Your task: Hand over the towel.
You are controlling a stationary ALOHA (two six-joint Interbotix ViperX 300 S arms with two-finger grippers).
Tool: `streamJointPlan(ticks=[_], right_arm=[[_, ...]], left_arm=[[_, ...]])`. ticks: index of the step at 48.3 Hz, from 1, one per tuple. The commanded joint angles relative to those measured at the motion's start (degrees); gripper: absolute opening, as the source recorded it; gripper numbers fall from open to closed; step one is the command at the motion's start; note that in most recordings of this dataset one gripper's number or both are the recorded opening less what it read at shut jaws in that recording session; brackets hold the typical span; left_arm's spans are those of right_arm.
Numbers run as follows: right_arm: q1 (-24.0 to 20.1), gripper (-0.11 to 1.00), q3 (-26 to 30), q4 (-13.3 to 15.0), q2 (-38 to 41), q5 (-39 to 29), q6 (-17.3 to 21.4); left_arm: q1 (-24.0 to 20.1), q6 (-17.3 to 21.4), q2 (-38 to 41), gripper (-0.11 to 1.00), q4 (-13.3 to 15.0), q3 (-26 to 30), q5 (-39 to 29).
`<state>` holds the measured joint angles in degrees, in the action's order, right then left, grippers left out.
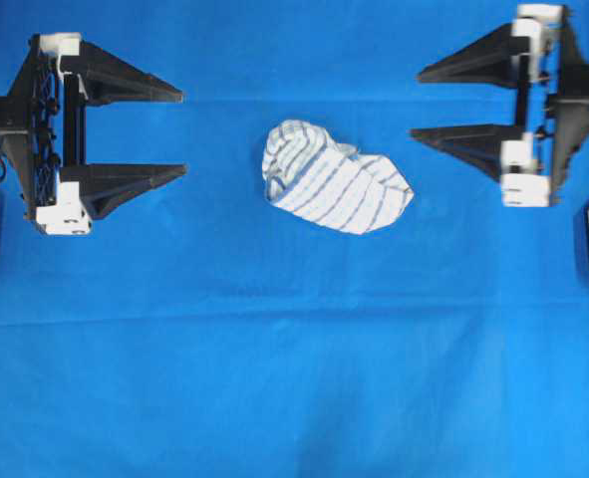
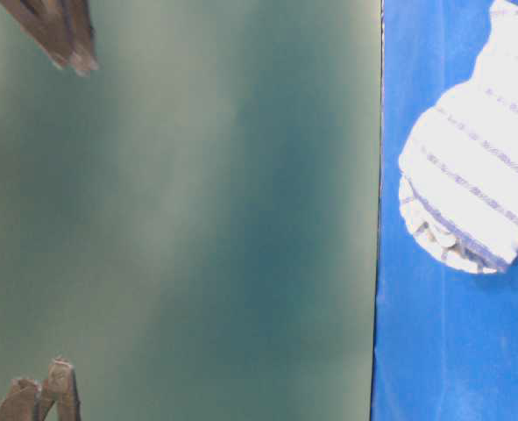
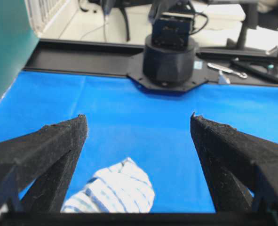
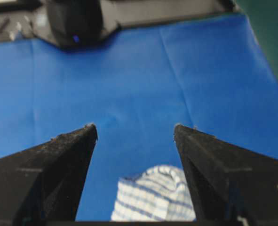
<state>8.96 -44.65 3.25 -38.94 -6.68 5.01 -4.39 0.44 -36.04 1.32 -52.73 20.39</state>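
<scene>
Towel: the towel (image 1: pixel 334 177) is lying bunched in a loose mound near the middle of the surface, white with thin blue and grey stripes, resting free between the two arms and touching neither.

Surface: a blue cloth (image 1: pixel 274 378) is covering the surface (image 2: pixel 443 351), showing faint fold lines running across it.

Left claw: the left claw (image 1: pixel 179 132) is standing wide open at the left edge of the overhead view, its two black fingers (image 1: pixel 125 85) pointing toward the towel and gripping nothing.

Right claw: the right claw (image 1: pixel 419 103) is facing in from the right edge, jaws spread wide and empty, its lower fingertip sitting near the towel's right end but apart from it.

Left wrist view: the towel (image 3: pixel 113 193) is showing low between the open fingers, with the opposite arm's black base (image 3: pixel 169 59) rising beyond the blue cloth.

Right wrist view: the towel (image 4: pixel 153 197) is sitting low in the gap between the spread fingers.

Table-level view: the towel (image 2: pixel 478 175) is appearing bright and sharp at the right, beside a dark green wall (image 2: pixel 197 219); dark fingertips are poking in at the top left and bottom left corners.
</scene>
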Motion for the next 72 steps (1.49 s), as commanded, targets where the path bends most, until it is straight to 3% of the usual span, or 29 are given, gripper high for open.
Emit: streamJointPlan(ticks=[1,17,29,40,55,65,72], right_arm=[[0.0,0.70,0.1,0.0,-0.4,1.6,-0.1],[0.0,0.70,0.2,0.1,0.7,3.0,-0.3],[0.0,0.70,-1.7,0.1,-5.4,-0.9,-0.3],[0.0,0.70,-8.3,0.1,-17.1,-3.7,-0.3],[2.0,0.70,-20.9,0.1,-33.8,-5.7,-0.1],[3.4,0.70,-29.0,-0.3,-38.0,-3.0,0.5],[3.5,0.70,-29.6,-0.4,-37.8,-2.0,0.7]], left_arm=[[-0.1,0.1,-0.2,0.94,0.0,0.6,0.3],[-0.4,0.1,-0.3,0.94,0.0,0.5,0.3],[-0.4,0.3,-8.2,0.93,0.0,-2.5,-1.3],[-1.5,2.9,-19.7,0.93,0.0,-8.7,-5.8],[-3.3,2.9,-33.7,0.93,0.0,-19.2,-11.3],[-4.7,2.6,-39.1,0.93,0.1,-26.0,-13.7],[-4.8,2.6,-40.2,0.93,0.1,-27.3,-13.7]])
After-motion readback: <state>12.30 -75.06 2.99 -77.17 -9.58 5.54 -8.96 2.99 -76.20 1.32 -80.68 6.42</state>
